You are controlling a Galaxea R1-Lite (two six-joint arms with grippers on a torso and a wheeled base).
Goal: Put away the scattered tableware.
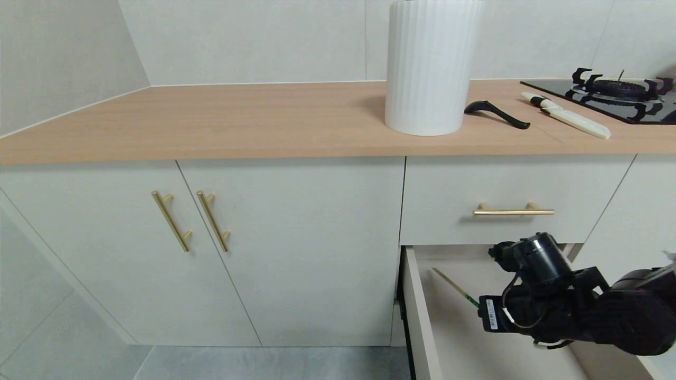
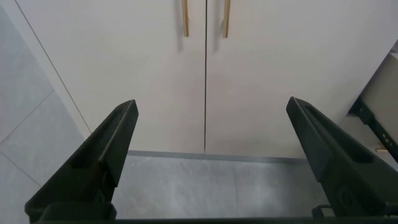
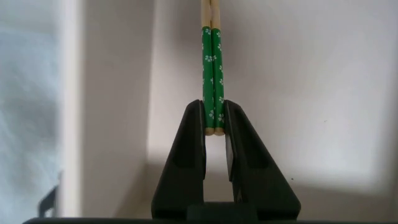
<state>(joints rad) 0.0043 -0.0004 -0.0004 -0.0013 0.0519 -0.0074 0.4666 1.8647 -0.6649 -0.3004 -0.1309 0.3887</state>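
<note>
The right claw (image 3: 214, 116) is closed on a pair of wooden chopsticks with green patterned ends (image 3: 211, 68). It pinches them side by side near the green end, and the bare wooden tips point away from it. In the head view the pair slants over the floor of the open pale lower drawer (image 1: 420, 316) at the near right, with the tips toward the drawer's far left. I cannot tell whether the tips are touching the drawer floor. The chopsticks are not yet released, so this item looks close to stowed but not finished. I judge that opening the claw low inside the drawer would complete it.

The left claw (image 2: 211, 106) is spread wide and holds nothing. It sits low in front of the pale cabinet doors (image 2: 124, 74) on the left.

More work appears to remain on the light wooden counter (image 1: 237, 121). A black curved-handled utensil (image 1: 496, 113) lies just to the right of a tall white ribbed container (image 1: 428, 68). Farther right, a cream-white knife with a black band (image 1: 567, 116) lies near the black gas hob (image 1: 612, 95). Neither piece is in the drawer. If they count as scattered tableware, the task is probably in its early part, with one item nearly done and two to fetch.
</note>
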